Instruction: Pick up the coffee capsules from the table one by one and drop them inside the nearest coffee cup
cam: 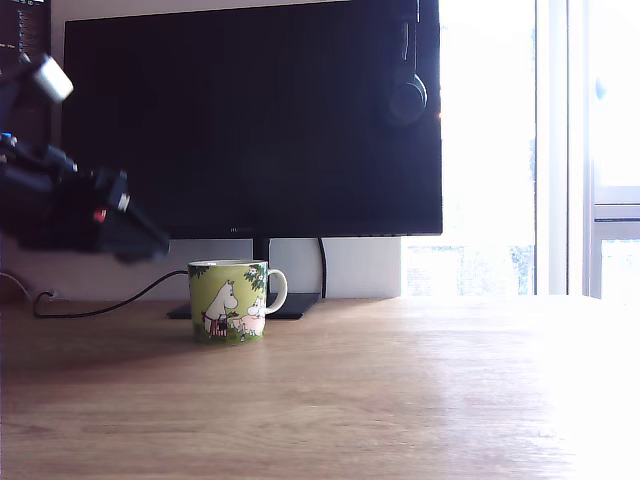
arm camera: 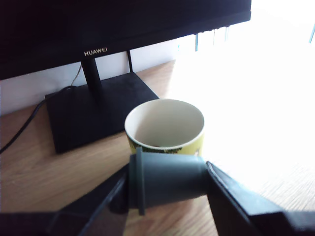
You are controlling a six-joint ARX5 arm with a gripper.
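- A dark grey coffee capsule (arm camera: 167,179) is seen clamped sideways in the claw (arm camera: 170,189), its long axis running across from one finger to the other and its flat rim pressed against one of them.
- The green coffee cup (arm camera: 165,125) is shown just ahead of and below the claw, its white inside open with something reddish-brown just showing in it; the drop is judged to need a short advance over the rim.
- Beyond the cup, a monitor stand (arm camera: 96,110) is seen on the wooden surface (cam: 400,390).
- The fingertips are lost in shadow in the exterior view, and no second capsule is visible.
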